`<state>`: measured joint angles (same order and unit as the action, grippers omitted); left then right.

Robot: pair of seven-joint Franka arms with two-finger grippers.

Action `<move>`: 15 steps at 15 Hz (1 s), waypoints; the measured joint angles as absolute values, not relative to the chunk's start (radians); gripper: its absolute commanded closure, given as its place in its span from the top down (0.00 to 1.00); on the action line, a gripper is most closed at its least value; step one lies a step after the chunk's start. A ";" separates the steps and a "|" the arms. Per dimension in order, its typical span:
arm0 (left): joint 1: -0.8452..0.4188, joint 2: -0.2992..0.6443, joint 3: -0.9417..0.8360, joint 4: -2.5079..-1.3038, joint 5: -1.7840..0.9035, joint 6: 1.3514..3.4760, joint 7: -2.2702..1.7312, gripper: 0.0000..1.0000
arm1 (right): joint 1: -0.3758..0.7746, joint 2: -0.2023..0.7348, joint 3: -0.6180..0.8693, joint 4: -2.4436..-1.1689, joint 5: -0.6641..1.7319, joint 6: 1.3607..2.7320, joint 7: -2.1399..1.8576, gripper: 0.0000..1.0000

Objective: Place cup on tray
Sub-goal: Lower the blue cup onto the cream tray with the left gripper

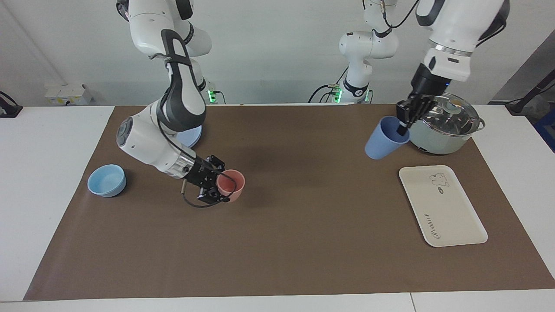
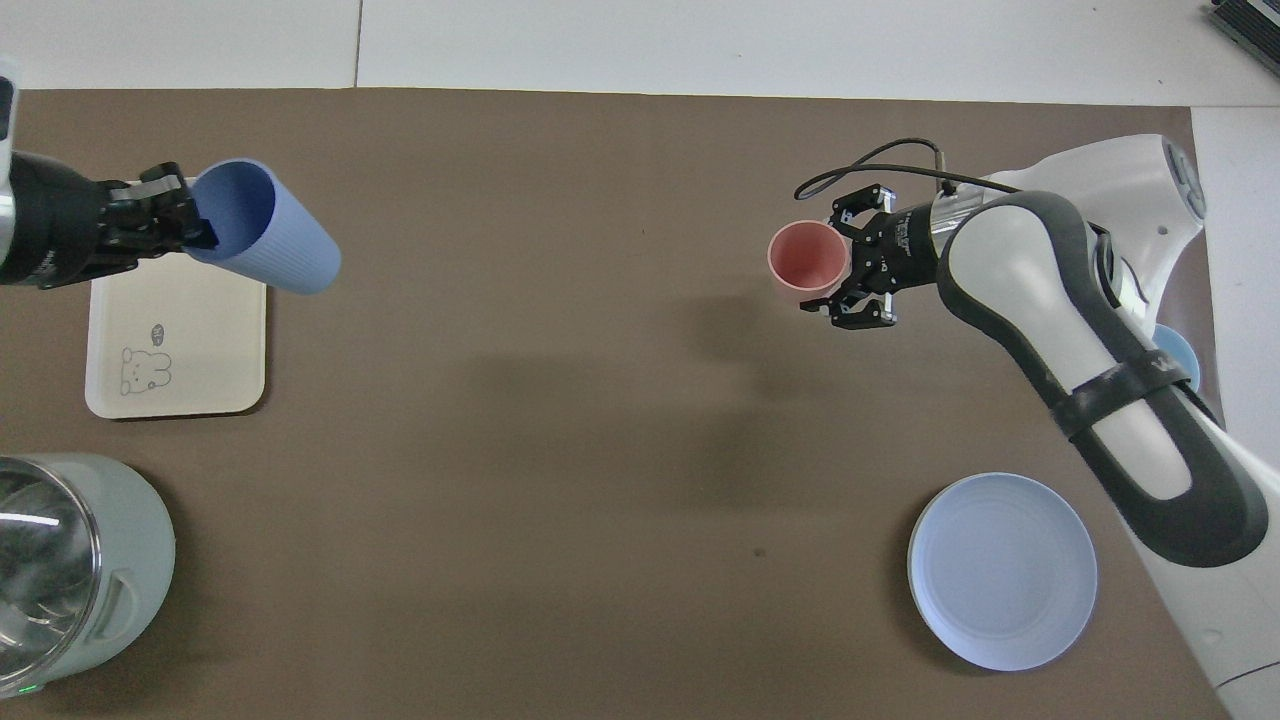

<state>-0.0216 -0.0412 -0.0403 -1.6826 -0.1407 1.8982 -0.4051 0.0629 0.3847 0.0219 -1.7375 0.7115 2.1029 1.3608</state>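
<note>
The periwinkle-blue cup point(image 1: 383, 139) point(image 2: 268, 243) hangs tilted in the air, gripped at its rim by my left gripper point(image 1: 403, 127) point(image 2: 190, 222), which is shut on it with one finger inside. It is over the mat beside the tray's edge, close to the pot. The cream tray point(image 1: 442, 208) point(image 2: 175, 345) with the bear drawing lies flat toward the left arm's end, with nothing on it. My right gripper point(image 1: 220, 185) point(image 2: 846, 268) is clamped across the body of a salmon-pink cup point(image 1: 232, 184) point(image 2: 806, 258), low over the mat toward the right arm's end.
A lidded pale-green pot point(image 1: 442, 123) point(image 2: 60, 570) stands nearer the robots than the tray. A round blue plate point(image 2: 1002, 570) point(image 1: 190, 136) and a light-blue bowl point(image 1: 106, 180) sit toward the right arm's end.
</note>
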 measured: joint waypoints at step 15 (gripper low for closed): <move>0.272 0.163 -0.051 -2.066 -0.220 2.549 -0.022 1.00 | -0.160 0.473 0.019 -1.755 0.712 2.106 1.114 0.40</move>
<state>0.2718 0.1632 -0.0510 -2.0663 -0.2196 2.5493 -0.0216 -0.1601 0.4728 0.0186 -1.7551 0.7116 2.1057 1.1142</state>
